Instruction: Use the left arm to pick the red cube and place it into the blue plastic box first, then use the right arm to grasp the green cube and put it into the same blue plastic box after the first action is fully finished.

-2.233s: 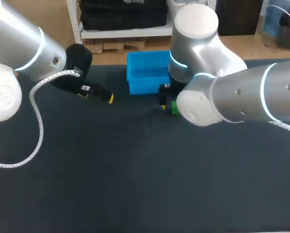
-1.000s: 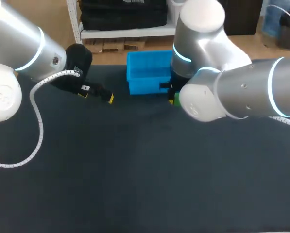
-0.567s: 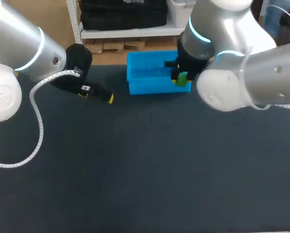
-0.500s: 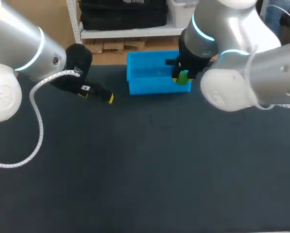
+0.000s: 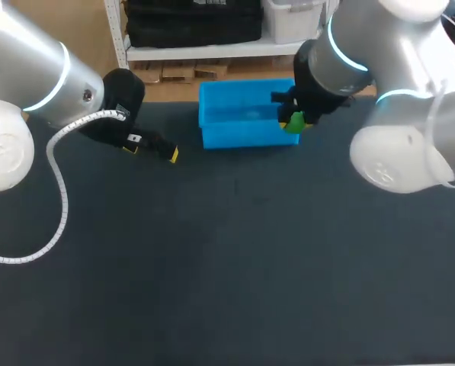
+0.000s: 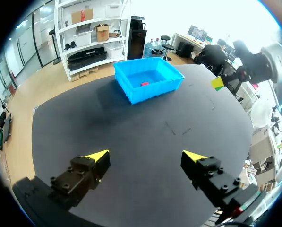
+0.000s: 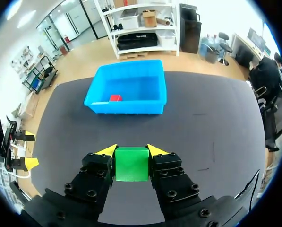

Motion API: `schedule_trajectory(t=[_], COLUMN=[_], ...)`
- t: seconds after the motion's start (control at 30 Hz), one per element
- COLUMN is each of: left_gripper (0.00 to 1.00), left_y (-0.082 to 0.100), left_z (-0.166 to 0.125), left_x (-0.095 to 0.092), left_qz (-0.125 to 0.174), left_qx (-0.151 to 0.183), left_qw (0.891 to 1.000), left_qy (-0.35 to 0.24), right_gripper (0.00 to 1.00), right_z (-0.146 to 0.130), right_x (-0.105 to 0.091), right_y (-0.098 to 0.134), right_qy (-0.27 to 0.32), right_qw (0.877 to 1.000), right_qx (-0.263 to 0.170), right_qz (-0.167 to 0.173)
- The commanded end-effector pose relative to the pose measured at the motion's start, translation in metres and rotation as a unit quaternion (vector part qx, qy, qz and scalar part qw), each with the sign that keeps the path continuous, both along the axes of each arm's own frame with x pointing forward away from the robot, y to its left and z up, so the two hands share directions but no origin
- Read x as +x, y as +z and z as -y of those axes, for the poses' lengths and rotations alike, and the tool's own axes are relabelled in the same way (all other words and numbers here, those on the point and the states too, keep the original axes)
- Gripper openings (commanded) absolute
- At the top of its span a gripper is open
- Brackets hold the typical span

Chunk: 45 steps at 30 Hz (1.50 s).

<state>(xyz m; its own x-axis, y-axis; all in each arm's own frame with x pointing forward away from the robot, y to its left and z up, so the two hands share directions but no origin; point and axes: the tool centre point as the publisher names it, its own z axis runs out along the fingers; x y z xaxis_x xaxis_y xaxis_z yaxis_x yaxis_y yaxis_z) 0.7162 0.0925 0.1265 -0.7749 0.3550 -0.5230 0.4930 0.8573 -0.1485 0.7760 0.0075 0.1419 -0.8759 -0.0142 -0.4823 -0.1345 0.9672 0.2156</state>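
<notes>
Right wrist view has the right gripper (image 7: 131,150) closed on the green cube (image 7: 131,163). Both yellow-tipped fingers (image 7: 107,150) press its opposite sides, and the cube sits upright between them over the dark table (image 7: 211,127). Ahead of the gripper lies the blue plastic box (image 7: 126,108), with the red cube (image 7: 115,98) on its floor near one end wall.

In the head view this gripper and the green cube appear in the upper middle of the frame, right of centre, at the box's right front corner. The cube is not over the box but still short of it.

The left gripper (image 6: 145,157) shows in the left wrist view with its fingers spread wide and nothing between them. It hangs above bare table, well apart from the box. In the head view it sits in the upper left, left of the box.
</notes>
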Motion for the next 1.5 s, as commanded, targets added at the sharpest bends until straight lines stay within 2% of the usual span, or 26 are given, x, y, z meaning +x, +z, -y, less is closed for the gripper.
schedule_trajectory(t=[0.03, 0.23, 0.67, 1.13, 1.33, 1.5], left_gripper=[1.00, 1.00, 1.00, 1.00, 1.00, 1.00], left_y=[0.000, 0.000, 0.000, 0.000, 0.000, 0.000], left_z=[-0.001, -0.001, -0.001, -0.001, -0.001, -0.001], left_x=[-0.001, -0.001, -0.001, -0.001, -0.001, -0.001], left_qz=[0.001, 0.001, 0.001, 0.001, 0.001, 0.001], left_qx=[-0.002, -0.002, -0.002, -0.002, -0.002, -0.002], left_qw=[1.000, 1.000, 1.000, 1.000, 1.000, 1.000], left_qy=[-0.001, -0.001, -0.001, -0.001, -0.001, -0.001], right_gripper=[0.00, 0.00, 0.00, 0.00, 0.00, 0.00], right_z=[-0.003, -0.013, -0.035, -0.037, -0.036, -0.035], right_x=[0.003, 0.022, 0.086, 0.156, 0.180, 0.193], right_y=[-0.002, 0.000, -0.017, -0.041, -0.050, -0.057], right_qy=[-0.008, -0.005, 0.003, 0.000, 0.002, 0.003], right_qw=[1.000, 0.999, 0.999, 0.999, 0.999, 0.999], right_qx=[0.003, 0.003, 0.000, -0.011, -0.016, -0.020], right_qz=[0.030, 0.039, 0.045, 0.047, 0.050, 0.049])
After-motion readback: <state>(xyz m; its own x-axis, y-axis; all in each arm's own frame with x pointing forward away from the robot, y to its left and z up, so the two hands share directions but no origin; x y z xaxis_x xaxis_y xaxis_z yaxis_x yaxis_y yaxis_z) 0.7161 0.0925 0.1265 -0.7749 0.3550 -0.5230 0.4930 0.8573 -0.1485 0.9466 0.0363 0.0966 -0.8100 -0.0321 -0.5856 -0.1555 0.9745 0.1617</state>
